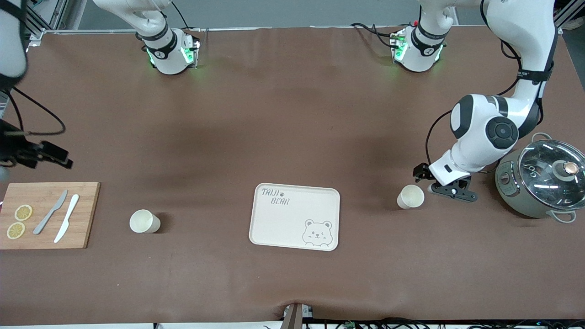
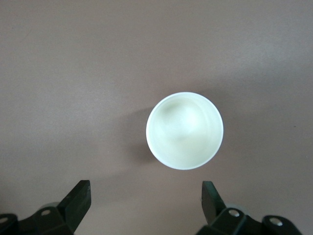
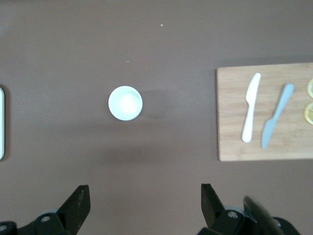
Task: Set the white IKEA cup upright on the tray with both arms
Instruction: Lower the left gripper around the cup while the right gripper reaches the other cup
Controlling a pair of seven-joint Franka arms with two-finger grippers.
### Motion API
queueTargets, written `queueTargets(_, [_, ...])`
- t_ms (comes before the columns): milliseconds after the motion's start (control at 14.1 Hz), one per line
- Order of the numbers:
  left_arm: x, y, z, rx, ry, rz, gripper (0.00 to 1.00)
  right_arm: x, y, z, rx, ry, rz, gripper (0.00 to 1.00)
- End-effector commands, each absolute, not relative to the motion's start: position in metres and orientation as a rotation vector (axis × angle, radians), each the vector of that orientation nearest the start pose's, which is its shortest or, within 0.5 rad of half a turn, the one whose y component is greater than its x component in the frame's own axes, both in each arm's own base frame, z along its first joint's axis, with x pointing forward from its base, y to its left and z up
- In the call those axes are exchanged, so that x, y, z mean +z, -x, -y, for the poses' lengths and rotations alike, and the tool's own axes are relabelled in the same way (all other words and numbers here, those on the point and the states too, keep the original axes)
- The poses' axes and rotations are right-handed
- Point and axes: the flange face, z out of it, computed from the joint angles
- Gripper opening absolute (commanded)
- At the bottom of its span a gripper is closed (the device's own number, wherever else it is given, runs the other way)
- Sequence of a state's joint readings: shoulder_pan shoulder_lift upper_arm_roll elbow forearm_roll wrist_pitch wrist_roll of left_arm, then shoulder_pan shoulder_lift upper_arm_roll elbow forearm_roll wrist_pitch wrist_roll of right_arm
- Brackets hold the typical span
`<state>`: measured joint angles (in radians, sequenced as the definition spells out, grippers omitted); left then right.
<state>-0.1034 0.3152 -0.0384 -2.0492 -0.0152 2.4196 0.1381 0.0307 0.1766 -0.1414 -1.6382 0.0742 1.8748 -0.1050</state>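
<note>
Two white cups stand upright on the brown table. One cup [image 1: 410, 197] is toward the left arm's end and fills the middle of the left wrist view [image 2: 184, 130]. My left gripper [image 1: 450, 188] is open and empty, higher than this cup and to one side, with its fingertips [image 2: 79, 195] apart from it. The other cup [image 1: 144, 221] is toward the right arm's end and also shows in the right wrist view [image 3: 125, 103]. My right gripper [image 1: 50, 156] is open and empty, high over the table near the cutting board. The cream bear tray [image 1: 295, 216] lies empty between the cups; its edge [image 3: 1, 122] shows in the right wrist view.
A wooden cutting board [image 1: 45, 214] with two knives and two lemon slices lies at the right arm's end. A grey-green pot with a glass lid [image 1: 544, 183] stands at the left arm's end, close beside the left arm's wrist.
</note>
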Motion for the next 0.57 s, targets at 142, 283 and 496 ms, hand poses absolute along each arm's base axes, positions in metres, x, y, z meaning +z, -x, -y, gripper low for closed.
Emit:
queueTargets(142, [0.273,-0.601,0.080,-0.141,3.115,-0.442,1.00,0.457,-0.655,0.046,-0.109,3.123,0.002,1.00])
queueTargets(283, [0.268,-0.607,0.083,-0.138,3.115,-0.448,1.00,0.434,-0.665,0.047,-0.121,3.129,0.000,1.00])
queueTargets(496, [0.261,-0.615,0.086,-0.138,3.117,-0.453,1.00,0.395,-0.677,0.046,-0.124,3.137,-0.003,1.00])
